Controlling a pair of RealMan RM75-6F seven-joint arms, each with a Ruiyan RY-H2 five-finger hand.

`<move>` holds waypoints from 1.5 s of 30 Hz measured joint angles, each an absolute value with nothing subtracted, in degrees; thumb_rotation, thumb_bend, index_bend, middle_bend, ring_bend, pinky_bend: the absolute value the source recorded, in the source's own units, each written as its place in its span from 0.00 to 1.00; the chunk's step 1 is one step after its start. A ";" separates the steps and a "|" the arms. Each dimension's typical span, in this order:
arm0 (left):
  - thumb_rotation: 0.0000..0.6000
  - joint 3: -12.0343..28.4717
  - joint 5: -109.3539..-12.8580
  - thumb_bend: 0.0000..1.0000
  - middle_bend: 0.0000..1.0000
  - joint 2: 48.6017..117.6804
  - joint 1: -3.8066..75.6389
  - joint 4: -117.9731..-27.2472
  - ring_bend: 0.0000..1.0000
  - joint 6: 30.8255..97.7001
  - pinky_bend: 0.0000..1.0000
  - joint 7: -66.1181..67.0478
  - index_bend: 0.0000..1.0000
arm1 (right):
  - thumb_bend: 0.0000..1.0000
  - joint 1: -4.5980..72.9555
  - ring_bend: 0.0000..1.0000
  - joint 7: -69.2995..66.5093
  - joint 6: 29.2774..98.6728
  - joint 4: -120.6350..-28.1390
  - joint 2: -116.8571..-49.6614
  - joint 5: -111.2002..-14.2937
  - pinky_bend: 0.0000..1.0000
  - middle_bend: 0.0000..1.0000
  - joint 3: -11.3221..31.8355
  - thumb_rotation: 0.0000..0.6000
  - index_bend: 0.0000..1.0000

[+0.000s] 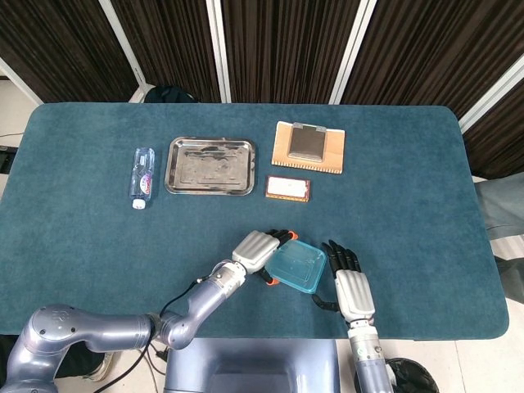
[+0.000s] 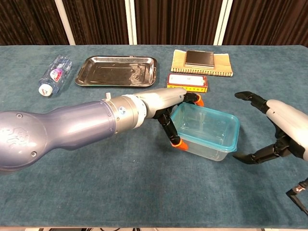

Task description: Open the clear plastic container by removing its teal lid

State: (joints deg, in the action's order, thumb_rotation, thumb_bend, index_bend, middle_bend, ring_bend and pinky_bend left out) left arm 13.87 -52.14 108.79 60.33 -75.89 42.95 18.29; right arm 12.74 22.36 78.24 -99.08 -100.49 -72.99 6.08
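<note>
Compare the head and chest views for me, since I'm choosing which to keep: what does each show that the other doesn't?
Only the head view shows most of the table outline and floor beyond it. Only the chest view shows the container's clear side walls under the teal lid, and the gap to the right hand. Both show the left hand at the container, the tray and the bottle.

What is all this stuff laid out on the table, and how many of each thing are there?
Table: one, teal-blue cloth top.
Water bottle: one, clear, lying at far left.
Metal tray: one, silver, beside the bottle.
Notebook: one, tan, far centre, right of the tray.
Dark pad: one, grey-black, on the notebook.
Small box: one, red-edged, in front of the notebook.
Plastic container: one, clear, near edge.
Teal lid: one, on the container.
Left hand: one, silver with orange-tipped fingers, grips the container's left side.
Right hand: one, silver and black, spread open, just right of the container.
</note>
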 measured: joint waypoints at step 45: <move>1.00 14.97 -52.25 0.16 0.45 108.53 60.87 -77.23 0.35 41.46 0.54 15.42 0.28 | 0.28 13.85 0.00 20.37 79.12 -102.22 -101.90 -70.33 0.00 0.00 9.70 1.00 0.00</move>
